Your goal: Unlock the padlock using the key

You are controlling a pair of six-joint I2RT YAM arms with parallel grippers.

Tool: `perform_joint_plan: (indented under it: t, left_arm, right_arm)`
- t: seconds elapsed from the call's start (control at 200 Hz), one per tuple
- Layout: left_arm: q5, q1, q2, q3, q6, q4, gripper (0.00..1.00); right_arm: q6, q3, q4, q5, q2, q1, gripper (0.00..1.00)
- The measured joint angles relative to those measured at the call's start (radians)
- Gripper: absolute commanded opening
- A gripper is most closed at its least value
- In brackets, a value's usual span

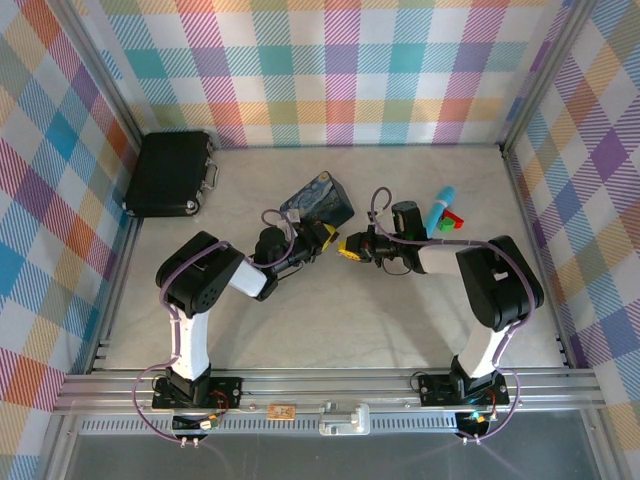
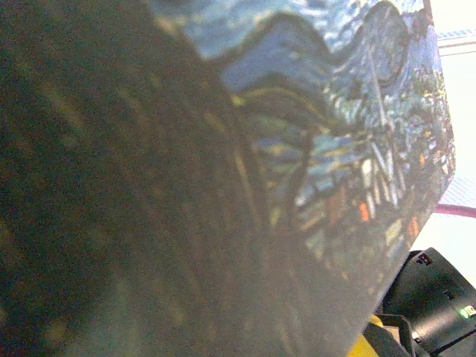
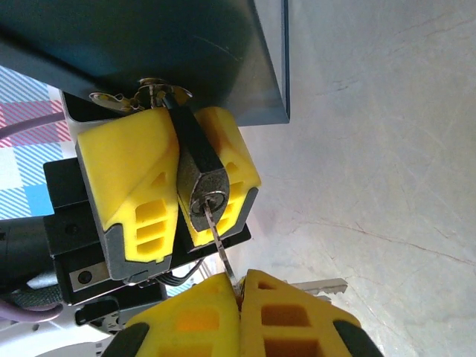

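Observation:
In the right wrist view, the small dark padlock (image 3: pixel 199 175) is clamped between the yellow fingers (image 3: pixel 134 178) of my left gripper (image 3: pixel 182 130), keyhole end facing the camera. Its silver shackle (image 3: pixel 154 91) sticks out at the top. The thin silver key (image 3: pixel 219 242) is pushed into the keyhole. My right gripper (image 3: pixel 239 291) is shut on the key's head. A second key (image 3: pixel 321 285) hangs beside those fingers. From above, the left gripper (image 1: pixel 322 238) and right gripper (image 1: pixel 350 248) meet tip to tip at the table's middle.
The blue painted tin (image 1: pixel 318 200) lies just behind the left gripper and is very close in the left wrist view (image 2: pixel 335 134). A black case (image 1: pixel 172 172) sits at the back left. A blue-tipped stick (image 1: pixel 441 210) and small red and green pieces (image 1: pixel 452 222) lie behind the right arm.

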Motion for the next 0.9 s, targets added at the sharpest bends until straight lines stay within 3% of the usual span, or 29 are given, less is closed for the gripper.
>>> perform_joint_plan:
  t: [0.635, 0.805, 0.9]
  left_arm:
    - [-0.081, -0.014, 0.0, -0.013, 0.023, -0.012, 0.0]
    - [-0.086, -0.015, 0.0, -0.012, 0.023, -0.029, 0.0]
    - [-0.086, -0.015, 0.0, -0.012, 0.024, -0.033, 0.0]
  right_arm:
    - [0.153, 0.011, 0.065, 0.01, 0.049, -0.002, 0.0]
    - [0.069, 0.014, 0.057, 0.02, 0.056, 0.004, 0.0]
    - [-0.027, 0.054, -0.032, 0.021, 0.058, 0.004, 0.0]
